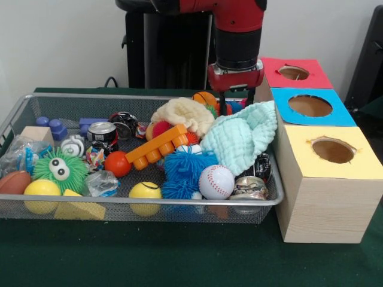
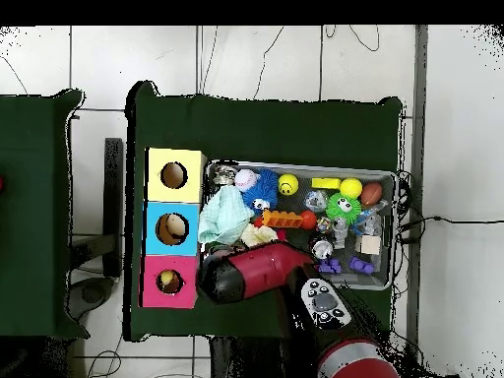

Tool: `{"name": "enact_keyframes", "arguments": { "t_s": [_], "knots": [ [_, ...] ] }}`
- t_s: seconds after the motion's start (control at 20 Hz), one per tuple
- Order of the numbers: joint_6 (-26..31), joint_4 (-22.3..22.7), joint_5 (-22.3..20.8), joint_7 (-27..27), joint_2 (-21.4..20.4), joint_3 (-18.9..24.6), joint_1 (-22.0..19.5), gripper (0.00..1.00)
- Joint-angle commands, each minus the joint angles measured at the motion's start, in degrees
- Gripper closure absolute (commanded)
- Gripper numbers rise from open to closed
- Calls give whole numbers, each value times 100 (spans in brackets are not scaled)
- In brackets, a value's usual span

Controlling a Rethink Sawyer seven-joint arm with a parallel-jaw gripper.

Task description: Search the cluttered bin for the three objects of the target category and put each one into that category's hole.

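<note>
Orange ball [image 1: 204, 98] just beside gripper [image 1: 230, 103] — bin's [image 1: 72, 100] far corner

Table: dark green cloth-covered table top [image 1: 179, 257], bare strip along the near edge.
Wall: plain white wall [image 1: 60, 42], far side, behind the table.
Cable: thin black looped cable [image 1: 111, 81], far left, at the table's back edge.
Floor: white tiled floor [image 2: 276, 59] all round the table, thin dark cables [image 2: 335, 39] trailing over it.
Second table: another dark green table [image 2: 34, 217], apart from the first, at the overhead view's left.

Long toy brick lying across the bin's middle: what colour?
Orange; the brick shows best in the front view.
</note>
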Motion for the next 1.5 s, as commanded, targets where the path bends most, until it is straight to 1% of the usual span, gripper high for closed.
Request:
{"name": "enact_keyframes", "arguments": {
  "t_s": [0.05, 0.15, 0.35, 0.6, 0.7, 0.8, 0.9, 1.1, 1.2, 1.3, 1.5],
  "knots": [
    [-113, -784, -484, -209, 846, 39, -533, 0],
    [-330, -1003, -666, -325, 1135, 94, -652, 0],
    [-384, -1399, -909, -576, 1564, 261, -940, 0],
    [-702, -1534, -1259, -643, 1812, 432, -1210, 0],
    [-774, -1730, -1453, -799, 1983, 534, -1407, 0],
    [-521, -1858, -1624, -1204, 2072, 890, -1766, 0],
    [-214, -1904, -1687, -1530, 2116, 1169, -2017, 0],
    [667, -2022, -1676, -2396, 2104, 1757, -2615, 0],
    [1055, -2123, -1667, -2772, 2100, 1941, -2806, 0],
    [1375, -2177, -1673, -3019, 2100, 2095, -2981, 0],
    [1813, -2208, -1631, -3307, 2030, 2276, -3204, 0]
  ]
}}
